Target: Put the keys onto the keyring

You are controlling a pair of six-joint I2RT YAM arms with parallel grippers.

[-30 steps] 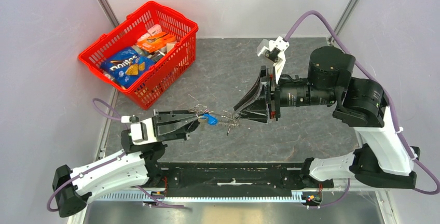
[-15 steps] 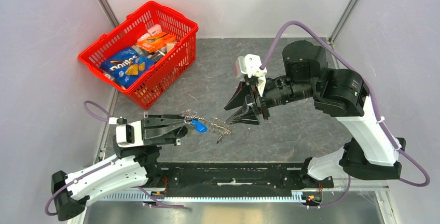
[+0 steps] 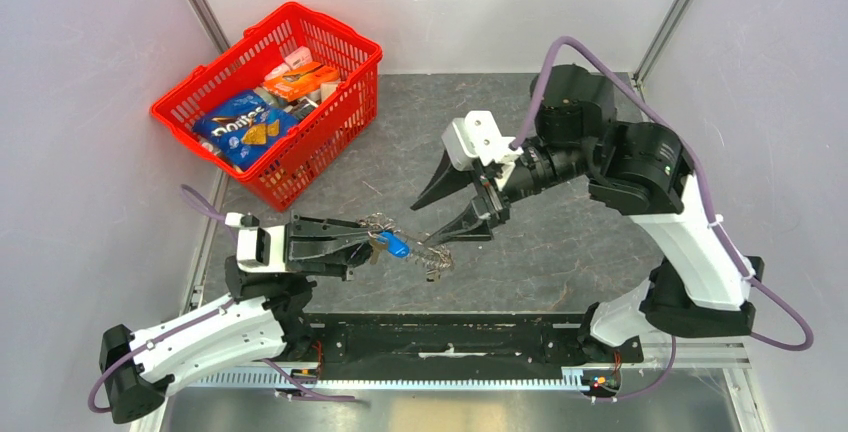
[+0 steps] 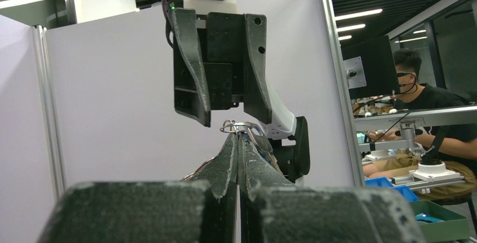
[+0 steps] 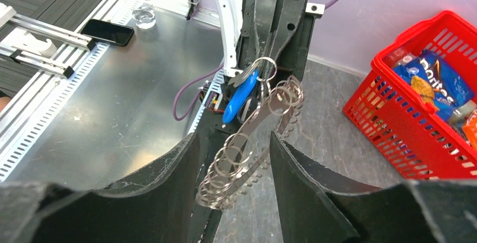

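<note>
Roughly at the middle of the grey stone-patterned table [image 3: 590,242], the two arms meet tip to tip. The left gripper [image 3: 368,242] has its black fingers pressed together on a small round silvery wire keyring [image 5: 265,66], which pokes out past the fingertips. The left wrist view shows the same loop pinched at the very tip of the closed pair.

From that ring hangs a long string of small silvery-grey wire rings lying one over another like a toothed chain. One blue-headed key [image 5: 236,99] hangs with them, just beside the ring. In the top view the bundle trails from the left fingertips toward the right arm; whether its low end touches the table I cannot tell.

The right gripper [image 3: 422,224] stands with its black fingers [image 5: 169,192] well apart, one on each side of the far end of the string of rings. In the right wrist view the rings run down the gap between them, and whether either finger touches the metal cannot be made out.

A red plastic mesh basket [image 3: 335,117] sits at the far left corner of the table, holding a blue Doritos bag [image 3: 243,127] and an orange packet [image 3: 300,80].
</note>
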